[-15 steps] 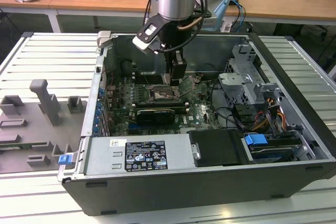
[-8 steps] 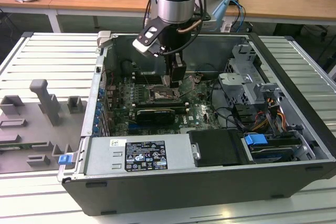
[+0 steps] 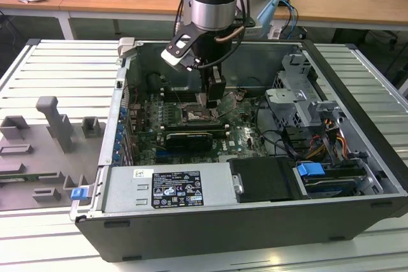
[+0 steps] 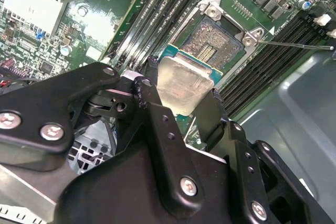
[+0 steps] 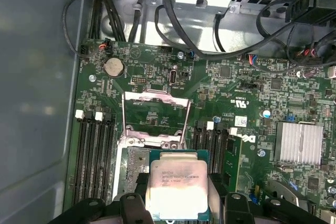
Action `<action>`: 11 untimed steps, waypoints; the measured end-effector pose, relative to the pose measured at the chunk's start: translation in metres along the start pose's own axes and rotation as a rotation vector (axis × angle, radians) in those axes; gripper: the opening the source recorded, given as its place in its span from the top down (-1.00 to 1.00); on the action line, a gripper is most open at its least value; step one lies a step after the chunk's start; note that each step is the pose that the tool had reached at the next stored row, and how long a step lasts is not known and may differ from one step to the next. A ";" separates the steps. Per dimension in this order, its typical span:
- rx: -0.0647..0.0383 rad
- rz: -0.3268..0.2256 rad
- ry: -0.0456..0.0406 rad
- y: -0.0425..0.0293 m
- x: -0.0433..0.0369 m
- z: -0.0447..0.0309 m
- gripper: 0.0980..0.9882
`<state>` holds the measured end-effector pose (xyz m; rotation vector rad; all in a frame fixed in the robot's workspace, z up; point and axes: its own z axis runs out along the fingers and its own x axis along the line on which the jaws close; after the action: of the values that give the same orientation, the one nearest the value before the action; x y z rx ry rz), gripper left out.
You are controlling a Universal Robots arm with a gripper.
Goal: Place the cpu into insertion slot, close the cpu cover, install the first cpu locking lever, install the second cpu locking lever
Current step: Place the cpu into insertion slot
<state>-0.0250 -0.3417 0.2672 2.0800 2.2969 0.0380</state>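
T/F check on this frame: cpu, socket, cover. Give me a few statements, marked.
1. The gripper is shut on the cpu. True.
2. The cpu is seated in the insertion slot. False: the gripper holds it above the slot, and the slot's contacts are exposed.
3. The cpu cover is shut over the slot. False: it is swung open, away from the slot.
4. Long memory slots run on both sides of the insertion slot. True.
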 end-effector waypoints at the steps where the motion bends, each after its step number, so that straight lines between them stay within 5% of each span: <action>1: 0.000 0.000 -0.0037 0.0000 0.0000 0.0004 0.04; 11: 0.001 0.027 -0.0067 -0.0001 0.0012 0.0048 0.04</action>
<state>-0.0249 -0.3405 0.2624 2.1082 2.2658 0.0306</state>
